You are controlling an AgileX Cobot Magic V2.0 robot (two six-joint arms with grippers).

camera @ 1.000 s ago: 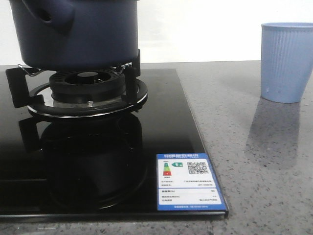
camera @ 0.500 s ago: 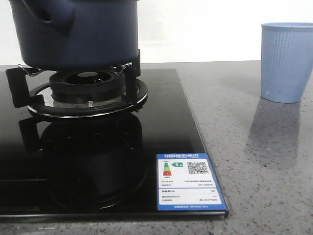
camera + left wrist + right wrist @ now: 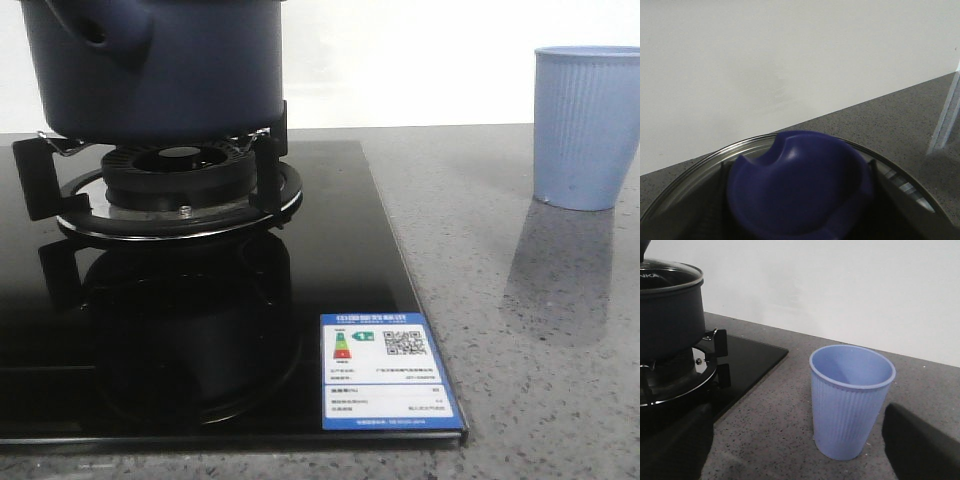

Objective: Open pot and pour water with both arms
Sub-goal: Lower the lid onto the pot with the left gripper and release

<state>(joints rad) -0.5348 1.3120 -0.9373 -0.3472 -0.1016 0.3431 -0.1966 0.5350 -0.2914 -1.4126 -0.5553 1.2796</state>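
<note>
Front view shows the pot (image 3: 155, 65) sitting on the black burner stand (image 3: 175, 185) of a shiny black stove (image 3: 330, 260). The pot is dark blue and wide, with a stubby handle (image 3: 100, 30) that has a hole in it. A blue and white sticker (image 3: 385, 372) sits on the stove's near corner, in front of the pot. A light blue cup (image 3: 585, 125) with ribs stands upright on the grey counter (image 3: 530, 350), well apart from the pot, off to the pot's right.

From the left wrist, a dark blue knob (image 3: 800, 185) fills the view, very close. It sits on a glass lid (image 3: 695, 170) with a metal rim. The left gripper's fingers are hard to make out here, so I cannot tell if it is open or closed.

From the right wrist, the lid (image 3: 670, 275) is on the pot (image 3: 670, 315). The cup (image 3: 852, 400) stands beside the stove (image 3: 747, 357), to the pot's right. Two dark blurry fingers (image 3: 922, 445) of the right gripper (image 3: 800, 450) sit wide apart, one on each side of the cup. They do not touch it, so this gripper is open.
</note>
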